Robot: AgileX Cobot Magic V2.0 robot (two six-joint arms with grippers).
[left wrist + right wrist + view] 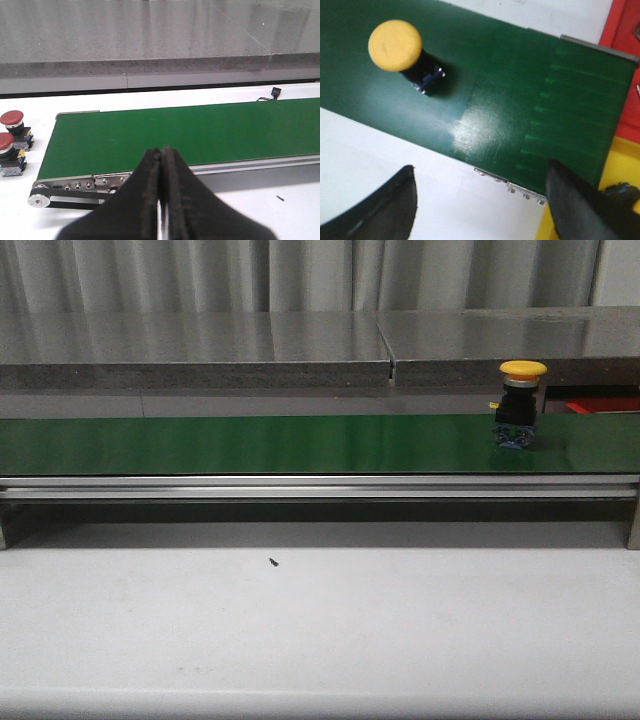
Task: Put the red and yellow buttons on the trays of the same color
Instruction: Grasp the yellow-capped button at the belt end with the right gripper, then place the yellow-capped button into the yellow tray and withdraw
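Note:
A yellow button with a black body stands upright on the green belt, toward its right end. In the right wrist view the yellow button is apart from my open right gripper, which hangs over the white table by the belt's edge with nothing between its fingers. A red tray and a yellow tray lie past the belt's end. Two red buttons stand on the white table beside the belt's other end. My left gripper is shut on nothing, in front of the belt.
A grey stone ledge runs behind the belt. The belt's metal rail faces the white table, where a small black speck lies. A dark button body shows in the yellow tray.

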